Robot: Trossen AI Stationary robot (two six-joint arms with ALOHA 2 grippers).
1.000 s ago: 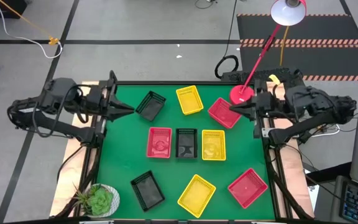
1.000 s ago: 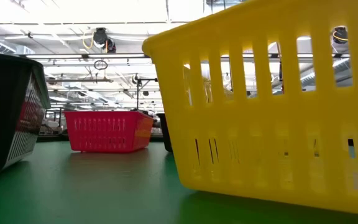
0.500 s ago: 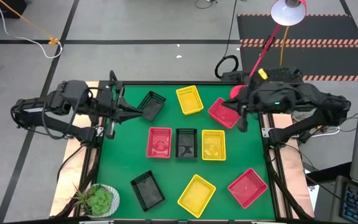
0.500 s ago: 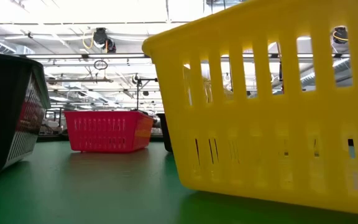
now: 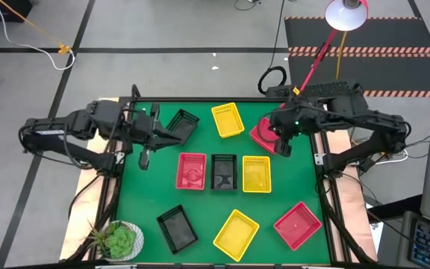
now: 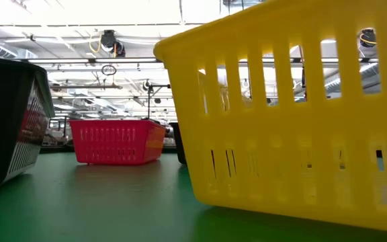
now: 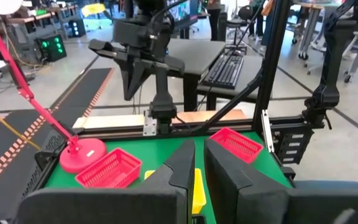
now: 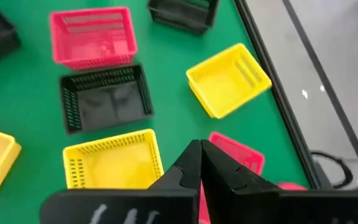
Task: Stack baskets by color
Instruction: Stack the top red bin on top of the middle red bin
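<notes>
Nine baskets lie open side up on the green table (image 5: 148, 194). In the far row are a black one (image 5: 184, 123), a yellow one (image 5: 228, 119) and a red one (image 5: 260, 133). The middle row holds red (image 5: 191, 170), black (image 5: 224, 171) and yellow (image 5: 257, 173). Nearest are black (image 5: 176, 228), yellow (image 5: 236, 234) and red (image 5: 297, 224). My left gripper (image 5: 172, 135) (image 7: 196, 163) hangs shut and nearly level beside the far black basket. My right gripper (image 5: 284, 146) (image 8: 199, 163) is shut and slants down above the far red basket (image 8: 240, 155). Neither holds anything.
A red lamp stands at the far right corner, its base (image 7: 82, 152) behind the right arm and its head (image 5: 346, 13) beyond the table. A potted plant (image 5: 118, 239) sits at the near left corner. Dark frame rails run along both sides.
Both grippers have come in from the sides toward the middle of the table and sunk a little. My left one went right, up to the far black basket. My right one went left over the far red basket and tipped steeply downward. No basket has moved.
</notes>
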